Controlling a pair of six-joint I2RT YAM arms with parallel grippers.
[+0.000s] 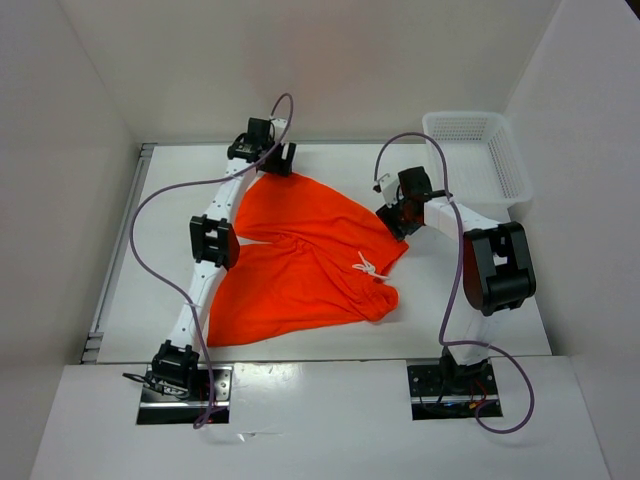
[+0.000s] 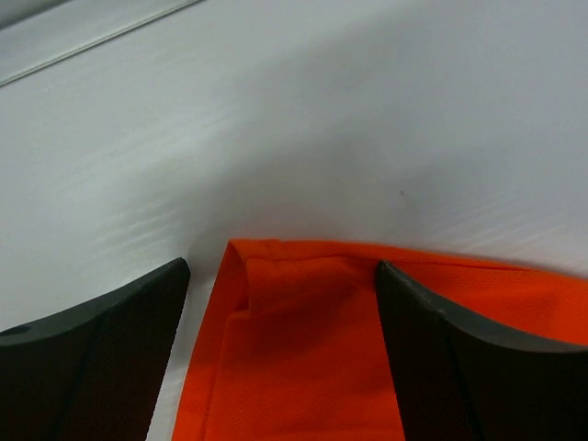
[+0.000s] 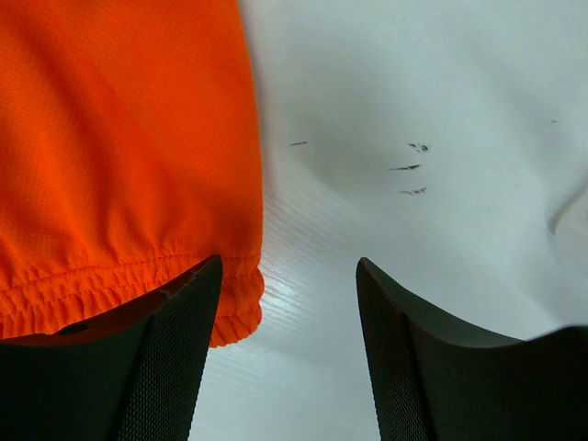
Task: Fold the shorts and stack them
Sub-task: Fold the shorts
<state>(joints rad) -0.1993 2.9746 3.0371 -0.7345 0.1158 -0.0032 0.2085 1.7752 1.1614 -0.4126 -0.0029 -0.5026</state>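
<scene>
Bright even overhead light, soft shadows; wrist views perhaps slightly blurred.

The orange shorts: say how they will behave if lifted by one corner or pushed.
Probably floppy: the shorts lie flat and wrinkled, with a hem corner folded over inside the open left tool, so they'd likely drape and sag. Likely light, since the mesh fabric looks thin. Pushed, they'd probably bunch rather than slide across the table.

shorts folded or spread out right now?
Spread out, unfolded. The shorts lie flat on the table, both legs splayed leftward in a V, drawstring exposed at the waist.
</scene>
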